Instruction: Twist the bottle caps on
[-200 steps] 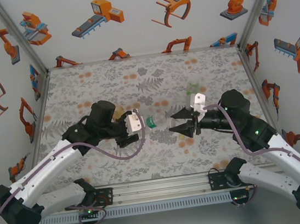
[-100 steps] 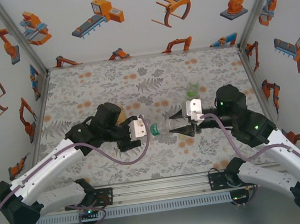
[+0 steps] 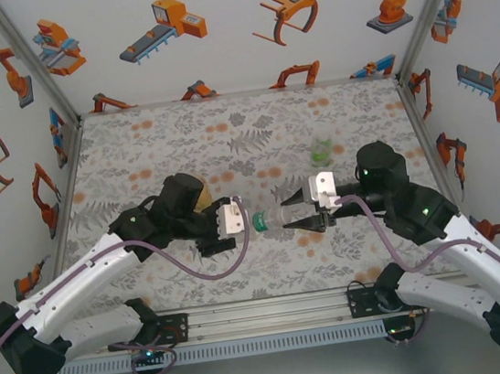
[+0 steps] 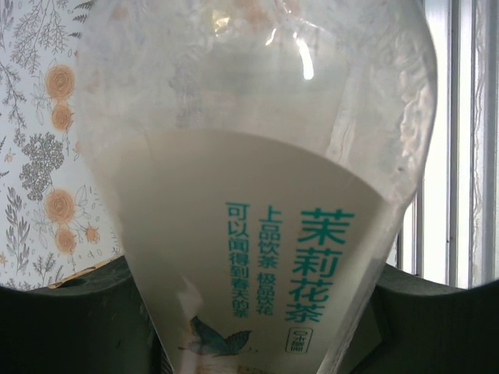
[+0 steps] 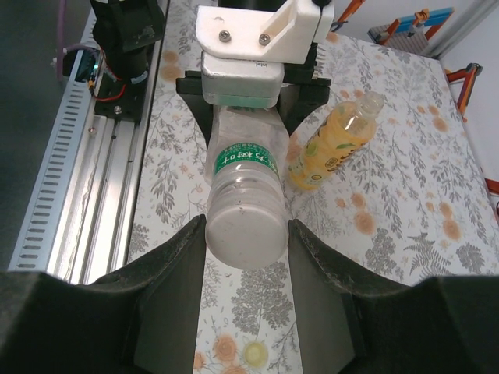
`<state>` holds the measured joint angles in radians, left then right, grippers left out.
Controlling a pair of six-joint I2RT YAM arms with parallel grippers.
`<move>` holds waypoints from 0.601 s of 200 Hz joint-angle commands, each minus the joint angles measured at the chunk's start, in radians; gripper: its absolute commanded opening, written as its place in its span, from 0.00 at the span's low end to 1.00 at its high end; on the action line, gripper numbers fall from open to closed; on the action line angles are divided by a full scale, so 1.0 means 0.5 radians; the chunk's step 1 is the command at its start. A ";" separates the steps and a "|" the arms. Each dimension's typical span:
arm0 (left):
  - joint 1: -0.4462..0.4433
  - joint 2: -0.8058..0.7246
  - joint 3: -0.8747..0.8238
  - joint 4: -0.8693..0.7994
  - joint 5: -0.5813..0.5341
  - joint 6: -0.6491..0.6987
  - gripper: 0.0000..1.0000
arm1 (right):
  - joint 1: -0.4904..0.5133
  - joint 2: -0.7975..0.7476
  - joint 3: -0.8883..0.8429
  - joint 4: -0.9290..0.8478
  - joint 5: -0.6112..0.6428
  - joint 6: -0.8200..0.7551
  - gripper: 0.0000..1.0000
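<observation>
The slim clear bottle is held horizontal above the table. The left gripper is closed narrowly on its green-capped end. The right gripper clamps its base.

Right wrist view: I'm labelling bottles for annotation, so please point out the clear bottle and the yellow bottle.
clear bottle (image 5: 245, 230), right wrist view, on its round base.
yellow bottle (image 5: 329, 149), right wrist view, on its labelled body.

White walls, orange robot-arm cartoons. Aluminium corner posts. Tabletop in grey leaf print, orange blossoms. Slotted metal rail along near edge. Even light.
</observation>
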<state>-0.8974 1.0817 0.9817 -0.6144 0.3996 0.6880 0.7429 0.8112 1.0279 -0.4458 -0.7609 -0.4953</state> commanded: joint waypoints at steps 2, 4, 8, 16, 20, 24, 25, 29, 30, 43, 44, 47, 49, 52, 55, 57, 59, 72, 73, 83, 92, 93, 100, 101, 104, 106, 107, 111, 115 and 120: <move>-0.016 -0.038 0.067 -0.032 0.091 0.035 0.01 | -0.001 -0.009 0.016 0.012 -0.067 -0.036 0.13; -0.015 -0.038 0.068 -0.031 0.095 0.035 0.01 | -0.001 -0.010 0.018 0.011 -0.070 -0.034 0.13; -0.018 -0.039 0.068 -0.031 0.101 0.035 0.01 | -0.001 -0.008 0.018 0.011 -0.069 -0.034 0.13; -0.018 -0.037 0.067 -0.032 0.114 0.034 0.01 | -0.001 -0.004 0.017 0.010 -0.063 -0.034 0.13; -0.020 -0.035 0.066 -0.032 0.120 0.035 0.01 | -0.001 -0.004 0.018 0.009 -0.063 -0.034 0.13; -0.021 -0.033 0.067 -0.030 0.123 0.034 0.01 | -0.002 0.001 0.018 0.010 -0.069 -0.034 0.13; -0.021 -0.032 0.067 -0.031 0.124 0.034 0.01 | 0.000 0.001 0.018 0.011 -0.070 -0.034 0.13; -0.024 -0.031 0.067 -0.030 0.124 0.032 0.01 | 0.002 0.001 0.020 0.011 -0.073 -0.034 0.13; -0.024 -0.030 0.066 -0.029 0.123 0.032 0.01 | 0.002 -0.001 0.019 0.009 -0.075 -0.034 0.13; -0.031 -0.019 0.068 -0.032 0.113 0.031 0.01 | 0.008 0.004 0.021 0.017 -0.084 -0.036 0.13; -0.032 -0.019 0.068 -0.030 0.112 0.030 0.01 | 0.008 0.002 0.021 0.017 -0.085 -0.035 0.13; -0.033 -0.019 0.067 -0.032 0.109 0.028 0.01 | 0.009 0.001 0.021 0.017 -0.086 -0.034 0.13; -0.034 -0.017 0.067 -0.032 0.107 0.029 0.01 | 0.009 0.002 0.021 0.017 -0.087 -0.034 0.13; -0.035 -0.014 0.068 -0.030 0.106 0.028 0.01 | 0.011 0.003 0.020 0.019 -0.092 -0.035 0.13; -0.037 -0.015 0.070 -0.030 0.103 0.026 0.01 | 0.014 0.004 0.019 0.020 -0.097 -0.035 0.13; -0.037 -0.014 0.070 -0.032 0.103 0.026 0.01 | 0.014 0.008 0.021 0.020 -0.100 -0.034 0.13; -0.037 -0.014 0.070 -0.030 0.101 0.025 0.01 | 0.016 0.009 0.021 0.020 -0.103 -0.036 0.13; -0.040 -0.014 0.071 -0.030 0.103 0.023 0.01 | 0.019 0.011 0.020 0.019 -0.111 -0.034 0.13; -0.038 -0.016 0.071 -0.029 0.103 0.021 0.01 | 0.020 0.010 0.019 0.020 -0.112 -0.034 0.13; -0.038 -0.016 0.071 -0.032 0.103 0.023 0.01 | 0.021 0.013 0.019 0.015 -0.116 -0.036 0.13; -0.040 -0.019 0.073 -0.029 0.100 0.023 0.01 | 0.022 0.018 0.024 0.011 -0.113 -0.034 0.13; -0.040 -0.019 0.073 -0.031 0.100 0.020 0.01 | 0.023 0.017 0.024 0.011 -0.113 -0.034 0.13; -0.038 -0.019 0.073 -0.029 0.097 0.020 0.01 | 0.024 0.022 0.026 0.011 -0.111 -0.036 0.12; -0.039 -0.019 0.072 -0.029 0.097 0.020 0.01 | 0.024 0.022 0.025 0.009 -0.112 -0.035 0.13; -0.038 -0.019 0.071 -0.031 0.097 0.020 0.01 | 0.024 0.023 0.029 0.008 -0.114 -0.034 0.12; -0.037 -0.019 0.073 -0.031 0.097 0.020 0.01 | 0.026 0.024 0.030 0.008 -0.116 -0.034 0.12; -0.038 -0.019 0.073 -0.030 0.097 0.020 0.01 | 0.026 0.024 0.029 0.008 -0.118 -0.034 0.12; -0.040 -0.021 0.073 -0.031 0.096 0.018 0.01 | 0.027 0.028 0.032 0.006 -0.120 -0.034 0.12; -0.040 -0.019 0.072 -0.029 0.101 0.014 0.01 | 0.029 0.033 0.032 0.005 -0.119 -0.034 0.12; -0.040 -0.020 0.073 -0.030 0.105 0.016 0.01 | 0.030 0.037 0.034 0.003 -0.121 -0.034 0.12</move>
<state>-0.9104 1.0801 0.9825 -0.6151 0.4168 0.6876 0.7490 0.8219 1.0279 -0.4461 -0.7967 -0.4953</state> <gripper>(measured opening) 0.564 0.428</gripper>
